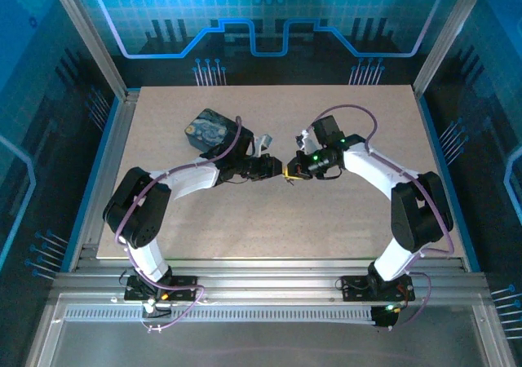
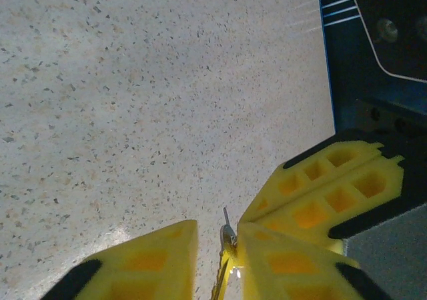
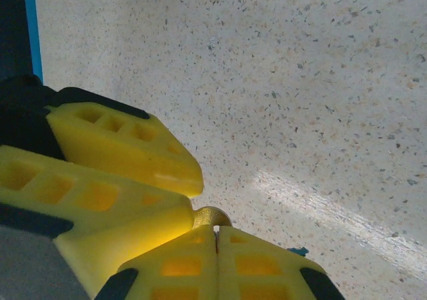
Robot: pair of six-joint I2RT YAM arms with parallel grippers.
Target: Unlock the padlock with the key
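Not unlocked yet, key insertion and turn left to do. Left gripper has jaws a sliver apart, the key between them against one finger, not clearly pinched. Right gripper, tip to tip with it, is clenched on the key, its round head poking out.

Glossy speckled table, thin metal key

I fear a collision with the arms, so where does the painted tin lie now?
In the top view the painted tin lies on the table's far left part, just beyond the left arm's wrist.
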